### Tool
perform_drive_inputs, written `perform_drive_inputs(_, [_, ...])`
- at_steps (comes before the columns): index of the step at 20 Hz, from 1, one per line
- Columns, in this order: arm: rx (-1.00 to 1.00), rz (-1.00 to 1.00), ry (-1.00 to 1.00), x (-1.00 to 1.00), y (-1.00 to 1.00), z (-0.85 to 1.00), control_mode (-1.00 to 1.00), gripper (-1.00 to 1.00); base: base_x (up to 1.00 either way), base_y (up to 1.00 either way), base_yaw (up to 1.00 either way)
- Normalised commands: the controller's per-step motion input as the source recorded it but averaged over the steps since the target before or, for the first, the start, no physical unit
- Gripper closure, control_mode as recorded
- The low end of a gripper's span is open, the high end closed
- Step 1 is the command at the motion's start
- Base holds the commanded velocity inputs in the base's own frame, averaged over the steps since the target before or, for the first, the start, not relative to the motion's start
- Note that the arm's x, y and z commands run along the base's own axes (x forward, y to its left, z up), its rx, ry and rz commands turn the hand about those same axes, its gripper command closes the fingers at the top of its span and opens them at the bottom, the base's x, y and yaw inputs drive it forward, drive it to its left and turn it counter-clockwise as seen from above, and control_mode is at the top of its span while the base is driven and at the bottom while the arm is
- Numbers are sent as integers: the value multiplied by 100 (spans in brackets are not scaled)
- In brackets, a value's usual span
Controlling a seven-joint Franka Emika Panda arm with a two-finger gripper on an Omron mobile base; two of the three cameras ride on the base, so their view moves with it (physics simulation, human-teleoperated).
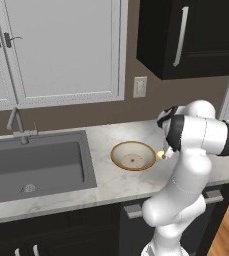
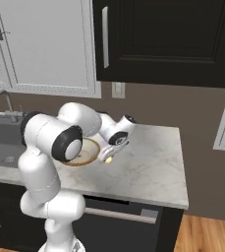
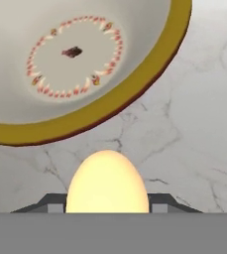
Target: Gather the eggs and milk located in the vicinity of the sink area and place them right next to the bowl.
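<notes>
Pale yellow egg gripped in hand, beside golden-rimmed bowl

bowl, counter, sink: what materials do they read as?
Bowl: looks glazed ceramic, with a smooth pale inside, painted ring and golden rim. Counter: marble or marble-look, pale with grey veins. Sink: matte dark grey, possibly composite; no shine.

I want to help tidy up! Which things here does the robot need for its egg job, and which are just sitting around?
For the job:
- egg, held in the gripper
- bowl on the counter, right beside the egg

Just there:
- sink
- faucet
- wall socket
- black cabinet
- white cupboard doors
</notes>
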Motion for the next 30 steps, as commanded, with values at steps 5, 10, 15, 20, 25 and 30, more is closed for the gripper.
perform_drive_inputs(5, [0, 18, 1, 13, 0, -1, -100, 100, 0, 0, 0])
perform_drive_inputs(10, [0, 17, 1, 7, 0, -10, -100, 100, 0, 0, 0])
perform_drive_inputs(15, [2, 16, 0, 2, 1, -21, -100, 100, 0, 0, 0])
perform_drive_inputs(20, [1, 14, 0, 0, 3, -17, -100, 100, 0, 0, 0])
perform_drive_inputs(25, [0, 10, 0, 0, 8, -10, -100, 100, 0, 0, 0])
perform_drive_inputs(30, [0, 1, 0, 0, 20, -4, -100, 100, 0, 0, 0])
